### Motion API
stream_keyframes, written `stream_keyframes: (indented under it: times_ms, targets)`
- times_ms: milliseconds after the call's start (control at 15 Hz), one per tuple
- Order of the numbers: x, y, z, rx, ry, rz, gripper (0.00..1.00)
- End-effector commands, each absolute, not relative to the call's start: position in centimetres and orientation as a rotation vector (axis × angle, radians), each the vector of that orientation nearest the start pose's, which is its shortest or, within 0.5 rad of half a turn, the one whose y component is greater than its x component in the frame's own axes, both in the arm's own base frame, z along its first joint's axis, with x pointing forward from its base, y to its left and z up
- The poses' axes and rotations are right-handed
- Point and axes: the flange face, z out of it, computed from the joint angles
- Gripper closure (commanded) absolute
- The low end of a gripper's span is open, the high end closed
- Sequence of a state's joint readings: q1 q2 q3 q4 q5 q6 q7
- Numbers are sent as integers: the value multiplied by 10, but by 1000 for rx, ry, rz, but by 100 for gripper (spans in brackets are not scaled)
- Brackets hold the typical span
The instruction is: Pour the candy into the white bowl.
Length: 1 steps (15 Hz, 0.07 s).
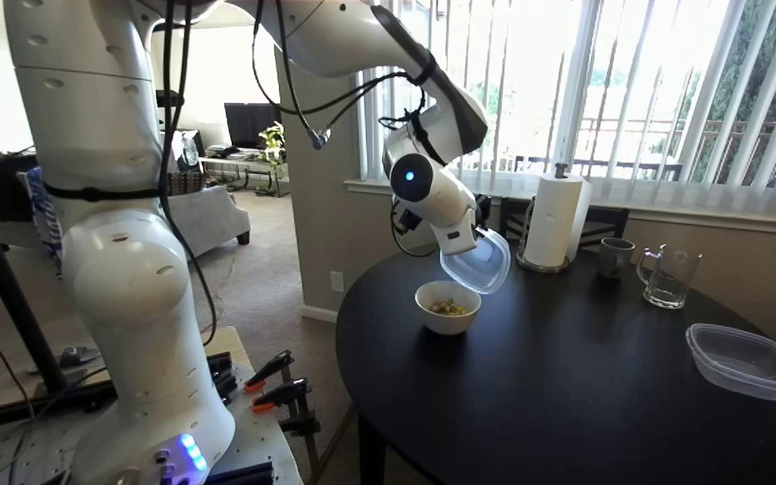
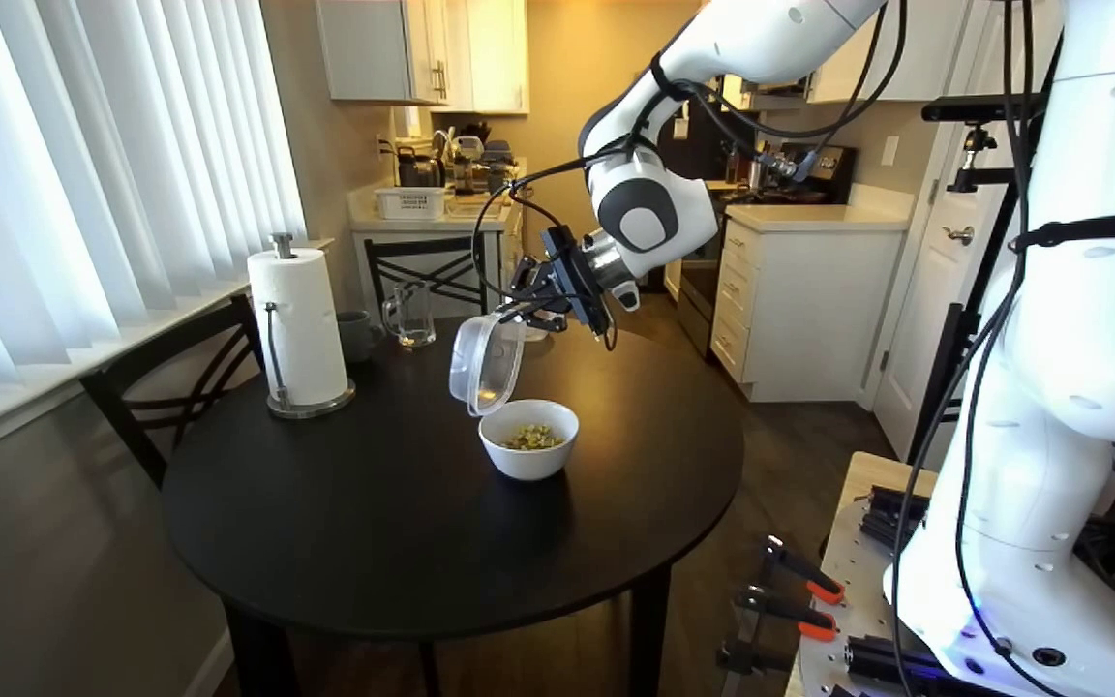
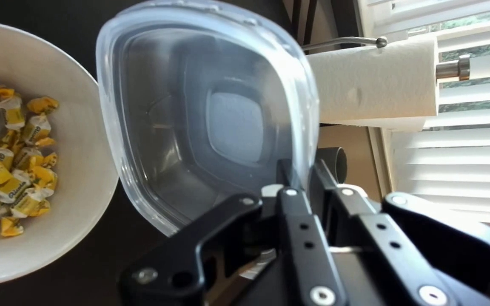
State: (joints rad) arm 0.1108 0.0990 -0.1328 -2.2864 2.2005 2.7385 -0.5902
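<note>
The candy (image 1: 449, 308) lies in the white bowl (image 1: 446, 327) as yellow-and-white wrapped pieces; both also show in an exterior view, the candy (image 2: 533, 438) inside the bowl (image 2: 529, 468). In the wrist view the candy (image 3: 13, 178) fills part of the bowl (image 3: 85, 170) at the left. My gripper (image 3: 301, 172) is shut on the rim of the clear plastic container (image 3: 160, 123), which shows no candy inside. The container (image 2: 486, 363) is tipped steeply on its side, its lower edge by the bowl's rim. I cannot tell if they touch. It also shows in an exterior view (image 1: 477, 263).
A paper-towel roll (image 1: 552, 219) on a stand, a grey mug (image 1: 614, 257) and a glass mug (image 1: 671, 277) stand on the dark round table (image 1: 536, 397). A second clear plastic container (image 1: 745, 364) lies near the table's edge. Chairs and window blinds are behind.
</note>
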Motion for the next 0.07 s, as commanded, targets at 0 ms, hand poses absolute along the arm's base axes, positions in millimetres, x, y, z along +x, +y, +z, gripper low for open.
stream_keyframes:
  times_ms: [0]
  targets:
    - [500,-41,306,-1574,1468,-548,97]
